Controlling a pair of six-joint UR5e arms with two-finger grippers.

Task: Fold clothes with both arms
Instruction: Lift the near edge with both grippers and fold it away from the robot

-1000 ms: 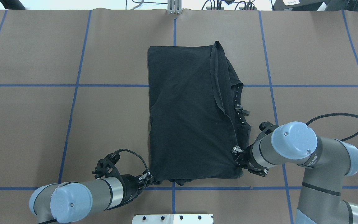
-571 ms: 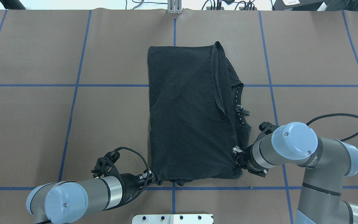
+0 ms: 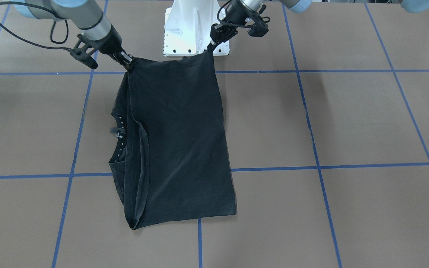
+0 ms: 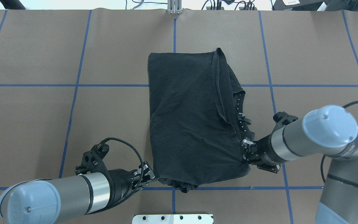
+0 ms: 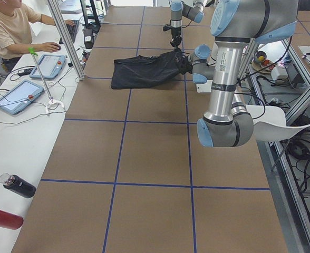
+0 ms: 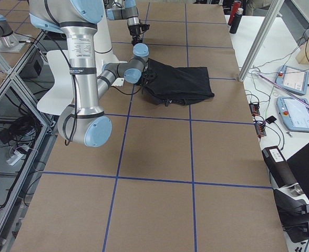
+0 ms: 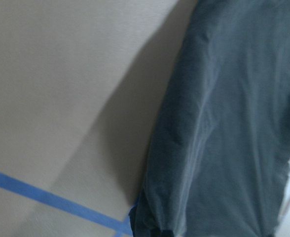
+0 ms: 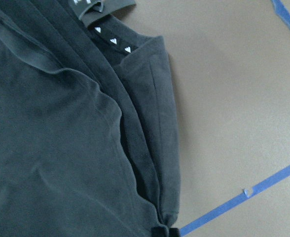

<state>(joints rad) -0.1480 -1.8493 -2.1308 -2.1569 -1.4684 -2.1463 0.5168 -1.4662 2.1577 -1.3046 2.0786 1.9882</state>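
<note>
A black T-shirt (image 4: 188, 124), folded lengthwise, lies mid-way across the brown table (image 4: 42, 118), its near edge held up by the left hand (image 4: 151, 178) and right hand (image 4: 245, 154), each pinched closed on one corner.

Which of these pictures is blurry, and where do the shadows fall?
Left wrist view: soft and blurred, the T-shirt washed to grey-blue, with a broad shadow beside it on the table. Right wrist view: sharp, seams and white collar marks clear. Front-facing view: even light, one faint shadow on the table right of the shirt.
</note>
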